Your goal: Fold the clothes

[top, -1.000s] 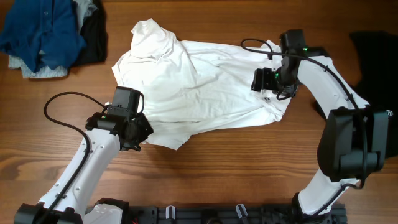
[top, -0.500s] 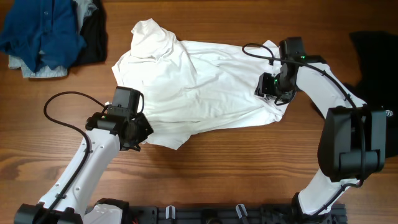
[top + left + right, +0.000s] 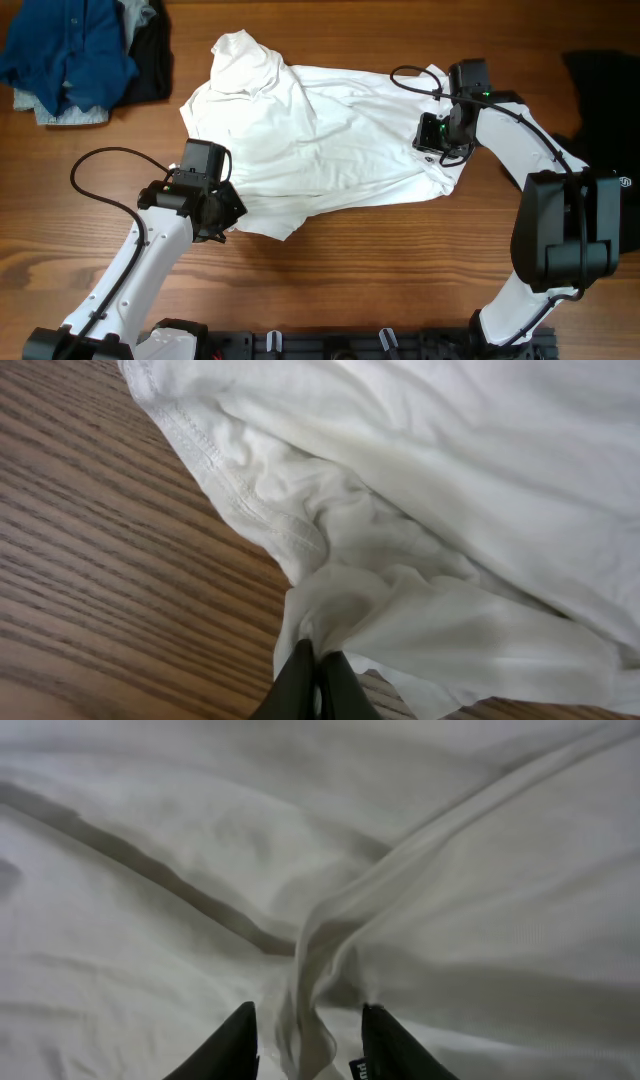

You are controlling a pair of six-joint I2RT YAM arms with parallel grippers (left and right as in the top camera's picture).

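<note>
Where left hand pinches edge — white shirt spreads beyond.

The shirt between the black-fingered left gripper and right gripper is plain white, on a brown wood-grain table. Beyond the left gripper lie a dark blue garment, a black garment and what looks like a pale grey piece.

A brown wooden table is seen from above, and the overhead view is filled by it. Its grain is laid left to right, with darker streaks. Soft, even light is cast, and only faint shadows are thrown. A black rail is seen along the near edge.
</note>
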